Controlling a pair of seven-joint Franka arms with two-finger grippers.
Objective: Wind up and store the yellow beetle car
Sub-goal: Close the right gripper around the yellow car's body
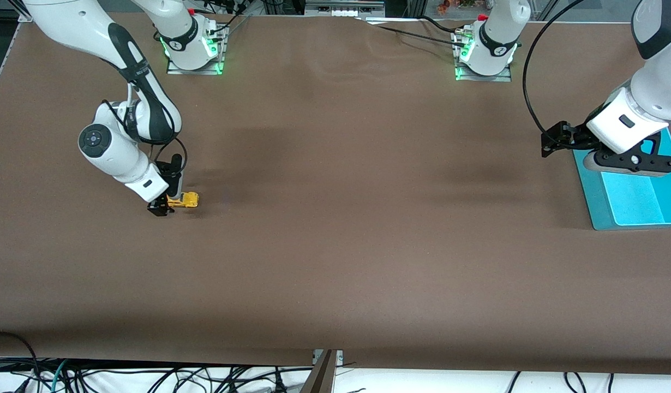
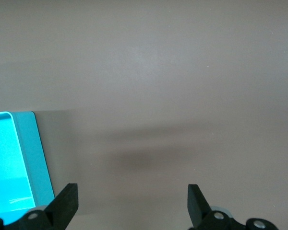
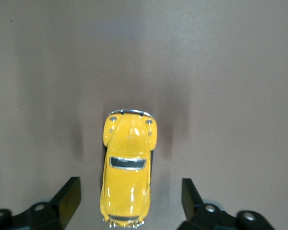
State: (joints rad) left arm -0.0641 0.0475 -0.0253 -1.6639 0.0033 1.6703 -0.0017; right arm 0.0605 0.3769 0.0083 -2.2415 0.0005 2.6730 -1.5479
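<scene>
the yellow beetle car point(image 3: 127, 170) sits on the bench point(image 1: 335, 262) between the spread fingers of the right gripper point(image 3: 129, 201), nose at 12 o'clock; the left gripper point(image 2: 133, 206) waits, fingers apart.

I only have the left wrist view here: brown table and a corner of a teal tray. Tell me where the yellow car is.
Observer: The yellow beetle car sits on the table toward the right arm's end, well apart from the teal tray.
Operator: Report the right claw.
Observer: The right claw is open, fingers either side of the car's rear, not closed on it.
Operator: Give me the car's pose.
Observer: Upright on its wheels, nose pointing away from the claw.
Operator: Place my left claw.
Observer: The left claw is open, waiting over the tray's edge.
</scene>
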